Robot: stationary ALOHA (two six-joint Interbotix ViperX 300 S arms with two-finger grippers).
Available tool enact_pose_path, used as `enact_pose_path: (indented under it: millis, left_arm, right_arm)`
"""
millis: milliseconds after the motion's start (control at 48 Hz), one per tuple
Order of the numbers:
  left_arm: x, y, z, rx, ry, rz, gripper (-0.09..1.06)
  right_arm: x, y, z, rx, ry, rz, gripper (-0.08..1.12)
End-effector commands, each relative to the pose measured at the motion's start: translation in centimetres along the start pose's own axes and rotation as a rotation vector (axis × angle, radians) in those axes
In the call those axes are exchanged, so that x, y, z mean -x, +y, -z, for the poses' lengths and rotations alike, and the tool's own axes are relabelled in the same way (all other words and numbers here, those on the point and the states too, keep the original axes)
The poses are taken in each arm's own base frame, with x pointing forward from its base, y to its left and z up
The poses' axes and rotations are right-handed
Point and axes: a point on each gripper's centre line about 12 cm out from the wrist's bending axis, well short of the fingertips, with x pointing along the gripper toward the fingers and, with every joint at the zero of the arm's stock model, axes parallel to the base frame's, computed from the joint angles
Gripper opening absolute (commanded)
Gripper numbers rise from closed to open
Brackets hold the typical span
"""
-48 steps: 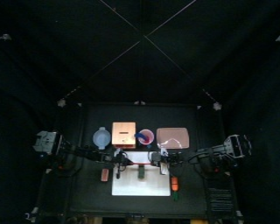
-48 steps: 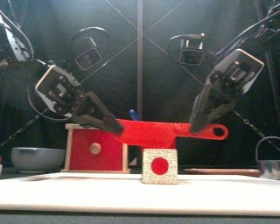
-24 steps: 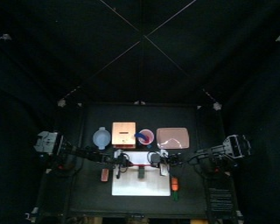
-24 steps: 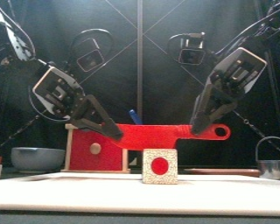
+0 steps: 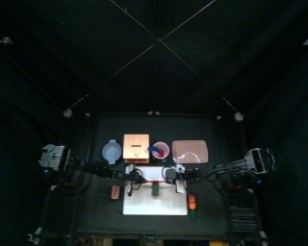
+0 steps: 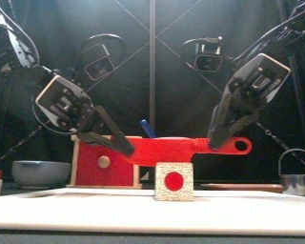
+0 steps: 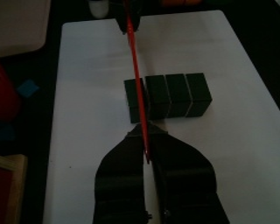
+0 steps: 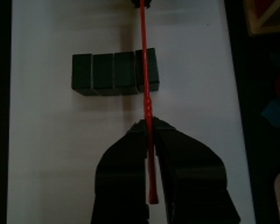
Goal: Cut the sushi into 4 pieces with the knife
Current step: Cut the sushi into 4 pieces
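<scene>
While the white cutting board (image 7: 224, 149) lies beneath it all, the left gripper (image 6: 121, 145) is clamped on the blade end of the red knife (image 6: 181, 148) and the right gripper (image 6: 217, 141) on its handle. The blade lies level atop the mid-board sushi roll (image 7: 171, 94), over one end seam.

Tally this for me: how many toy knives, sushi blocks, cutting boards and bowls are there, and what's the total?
Toy knives: 2, the red knife and the blue knife
Sushi blocks: 4
Cutting boards: 1
Bowls: 1
Total: 8
</scene>
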Motion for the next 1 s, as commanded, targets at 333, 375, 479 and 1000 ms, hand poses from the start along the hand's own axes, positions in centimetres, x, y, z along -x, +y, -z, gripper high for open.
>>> enact_pose_path:
  millis: [333, 375, 479, 1000]
  left_arm:
    - [-0.3, -1.4, 0.0, -0.021, 0.035, 0.035, 0.32]
    - [-0.3, -1.5, 0.1, -0.020, 0.038, 0.035, 0.32]
    - [-0.3, -1.5, 0.1, -0.020, 0.039, 0.035, 0.32]
    - [-1.9, -1.3, 3.3, 0.022, 0.169, 0.012, 0.32]
  right_arm:
    - [0.2, 0.8, -0.8, 0.014, -0.021, -0.018, 0.09]
    - [0.2, 0.9, -0.8, 0.015, -0.023, -0.019, 0.09]
    - [0.2, 0.9, -0.7, 0.015, -0.018, -0.018, 0.09]
    - [-4.1, 0.6, 2.9, -0.020, 0.143, 0.000, 0.09]
